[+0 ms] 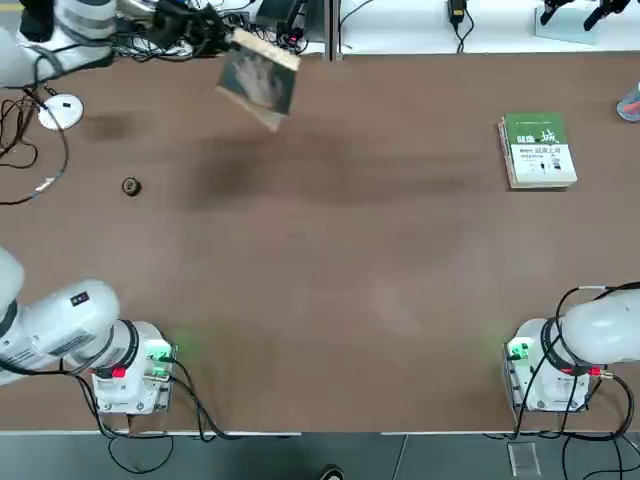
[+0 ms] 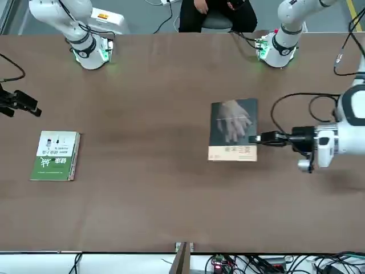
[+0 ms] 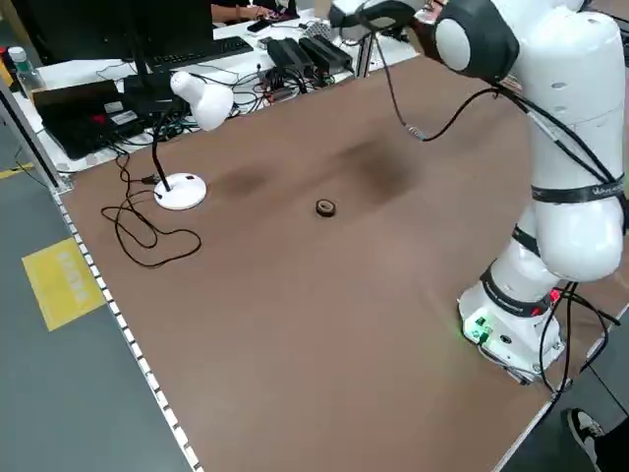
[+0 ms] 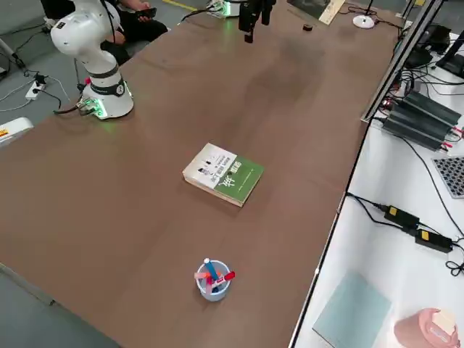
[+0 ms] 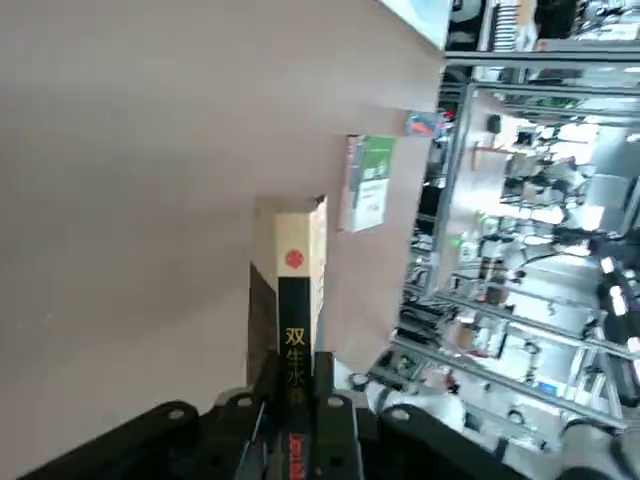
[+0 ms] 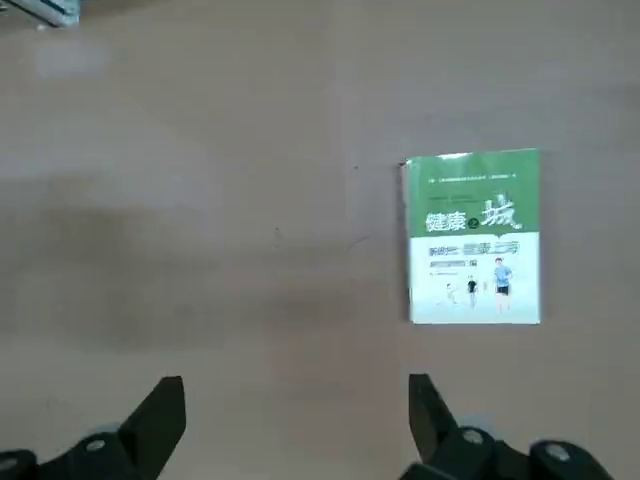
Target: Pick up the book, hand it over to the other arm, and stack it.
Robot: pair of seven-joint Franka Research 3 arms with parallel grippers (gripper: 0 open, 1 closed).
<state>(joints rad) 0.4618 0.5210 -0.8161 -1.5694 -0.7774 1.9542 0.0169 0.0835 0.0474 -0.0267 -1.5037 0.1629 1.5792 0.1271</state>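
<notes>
Our left hand (image 2: 259, 138) is clamped on the book (image 2: 234, 130) at one edge, carrying it in air above the surface. Right hand (image 6: 295, 425) waits wide apart near the green book (image 6: 473, 236). We should offer the free edge, w/ no tilt.

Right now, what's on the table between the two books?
Nothing: the top view shows bare table between the held book and the green book.

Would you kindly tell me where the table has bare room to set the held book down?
The widest bare stretch lies mid-table, between the small dark knob and the green-and-white book. The strip between the two arm bases is bare too. The far left corner is crowded: lamp, cables, and the left gripper holding the book.
</notes>
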